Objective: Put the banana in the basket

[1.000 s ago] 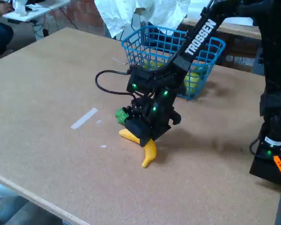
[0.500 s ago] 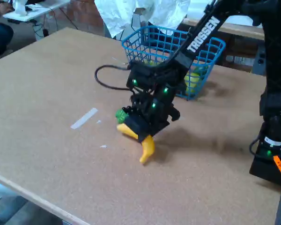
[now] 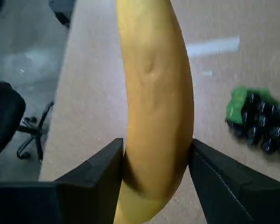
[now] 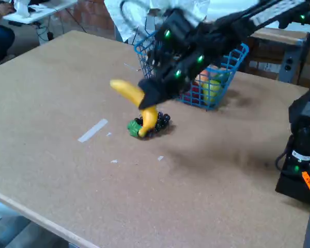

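The yellow banana (image 3: pixel 154 102) is clamped between my two black fingers (image 3: pixel 91 179) in the wrist view, so my gripper (image 3: pixel 156 163) is shut on it. In the fixed view the banana (image 4: pixel 137 103) hangs in the air well above the table, held by my gripper (image 4: pixel 150 98). The blue wire basket (image 4: pixel 222 72) stands behind and to the right of the gripper, partly hidden by the arm.
A dark purple grape bunch with a green leaf (image 4: pixel 147 126) lies on the brown table (image 4: pixel 67 170) right under the banana. Yellow and red pieces (image 4: pixel 209 88) sit inside the basket. A strip of white tape (image 4: pixel 93 130) is stuck at the left.
The gripper has lifted the banana off the table and risen toward the basket. The grape bunch, earlier hidden behind the gripper, now shows.
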`<state>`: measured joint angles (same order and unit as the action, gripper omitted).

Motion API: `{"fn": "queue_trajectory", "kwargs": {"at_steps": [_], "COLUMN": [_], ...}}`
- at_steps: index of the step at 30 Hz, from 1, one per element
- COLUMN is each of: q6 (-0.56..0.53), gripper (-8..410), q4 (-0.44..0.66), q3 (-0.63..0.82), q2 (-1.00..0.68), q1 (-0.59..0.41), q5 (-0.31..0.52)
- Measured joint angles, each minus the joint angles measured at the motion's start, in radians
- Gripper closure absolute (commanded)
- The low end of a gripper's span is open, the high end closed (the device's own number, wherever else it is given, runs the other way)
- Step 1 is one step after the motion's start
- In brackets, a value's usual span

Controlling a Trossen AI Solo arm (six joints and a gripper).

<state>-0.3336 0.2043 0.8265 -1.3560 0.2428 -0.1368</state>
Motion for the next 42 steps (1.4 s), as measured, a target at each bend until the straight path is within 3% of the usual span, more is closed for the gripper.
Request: {"fn": "queue_trajectory", "kwargs": {"at_steps": [6, 19, 24, 29, 42], "q6": [0.138, 0.380, 0.422, 0.435, 0.437], "gripper": [402, 402, 402, 402, 402], "q4": [-0.003, -0.007, -0.016, -0.043, -0.179], "q3": [0.000, 0.000, 0.000, 0.000, 0.000], "q2": [0.190, 0.413, 0.434, 0.439, 0.360], "q1": [0.002, -0.010, -0.065, -0.176, -0.492], "q5": [0.119, 0.650, 0.776, 0.786, 0.639]}}
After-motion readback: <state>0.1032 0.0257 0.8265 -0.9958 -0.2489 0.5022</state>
